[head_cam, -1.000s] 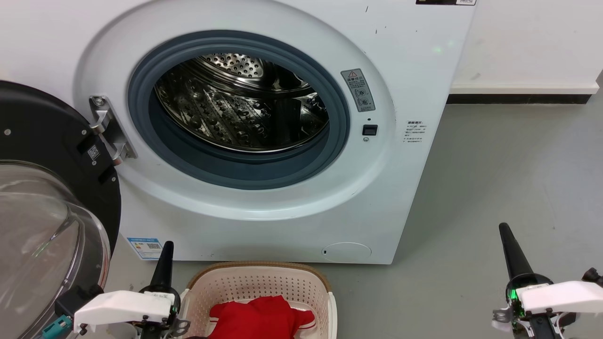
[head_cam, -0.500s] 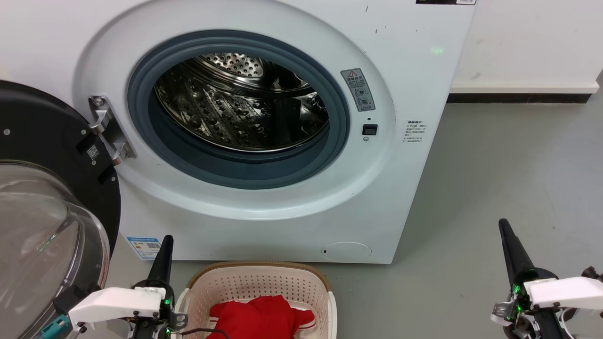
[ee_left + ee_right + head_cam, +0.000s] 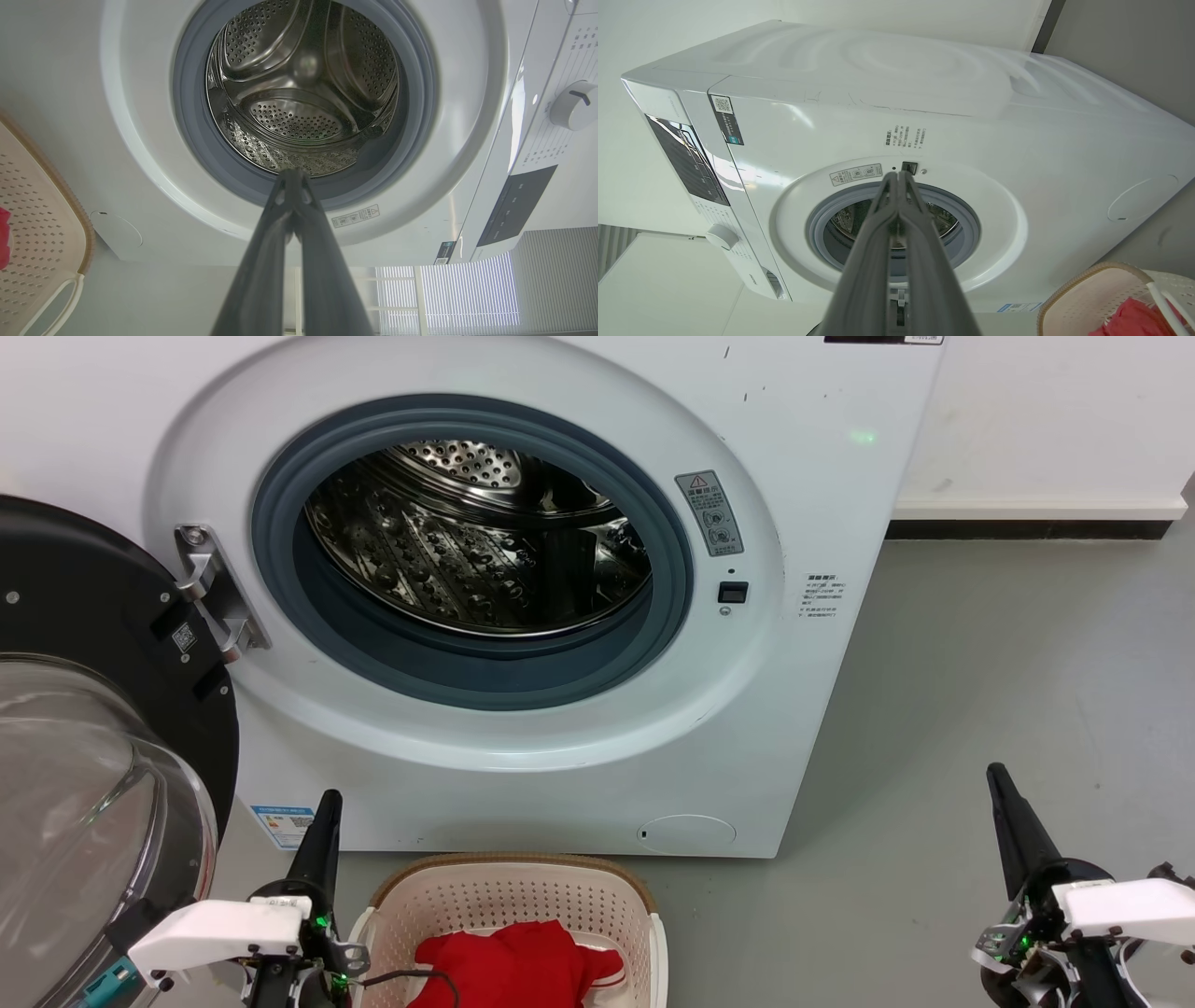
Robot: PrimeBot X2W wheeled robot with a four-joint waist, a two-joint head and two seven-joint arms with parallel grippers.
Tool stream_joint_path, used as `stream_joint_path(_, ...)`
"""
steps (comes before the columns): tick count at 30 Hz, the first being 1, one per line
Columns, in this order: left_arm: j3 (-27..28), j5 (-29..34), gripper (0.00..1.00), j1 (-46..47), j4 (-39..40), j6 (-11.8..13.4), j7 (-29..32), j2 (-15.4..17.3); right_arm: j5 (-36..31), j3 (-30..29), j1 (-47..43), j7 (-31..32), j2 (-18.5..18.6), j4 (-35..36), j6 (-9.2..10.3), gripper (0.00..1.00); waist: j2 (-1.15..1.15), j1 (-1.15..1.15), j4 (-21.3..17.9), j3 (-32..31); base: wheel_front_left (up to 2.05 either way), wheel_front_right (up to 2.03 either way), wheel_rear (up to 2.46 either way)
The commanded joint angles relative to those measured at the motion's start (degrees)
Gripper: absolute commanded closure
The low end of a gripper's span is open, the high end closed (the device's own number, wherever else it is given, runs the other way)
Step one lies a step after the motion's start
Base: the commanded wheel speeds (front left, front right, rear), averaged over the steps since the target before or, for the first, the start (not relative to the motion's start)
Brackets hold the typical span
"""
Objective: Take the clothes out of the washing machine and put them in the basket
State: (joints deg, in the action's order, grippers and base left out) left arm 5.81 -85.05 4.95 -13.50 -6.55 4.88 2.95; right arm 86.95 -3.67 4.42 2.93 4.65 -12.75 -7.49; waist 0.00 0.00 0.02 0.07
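Tips raised slightly: left gripper (image 3: pixel 327 803), right gripper (image 3: pixel 997 777) pinched closed, nothing held. Clothes (image 3: pixel 509 966) lie in basket (image 3: pixel 509 861), lower centre; leftovers on hidden drum (image 3: pixel 467 560) floor could be missed.

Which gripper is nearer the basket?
The left gripper, close beside the basket; the right gripper hangs over the floor well off to the side.
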Motion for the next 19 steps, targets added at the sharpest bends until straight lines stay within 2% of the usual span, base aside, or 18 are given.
stream_joint_path(1,0.31,-1.55,1.00,0.93,-0.13,-0.41,0.50,-0.09,1.57,-0.21,1.11,0.39,-0.05,-0.21,0.00,1.00,0.00,0.00,0.00,0.01,0.00,0.00,0.00)
stream_joint_path(15,0.93,-7.46,1.00,1.52,-0.67,-1.11,1.85,-0.12,7.41,-0.71,1.91,2.05,-0.24,-1.35,0.00,1.00,0.00,0.00,-0.02,0.10,0.00,0.00,0.00)
stream_joint_path(19,0.90,-7.38,1.00,1.52,-0.64,-1.08,1.86,-0.13,7.22,-0.81,1.95,2.09,-0.32,-1.30,0.00,1.00,0.00,0.00,-0.02,0.11,0.00,0.00,0.00)
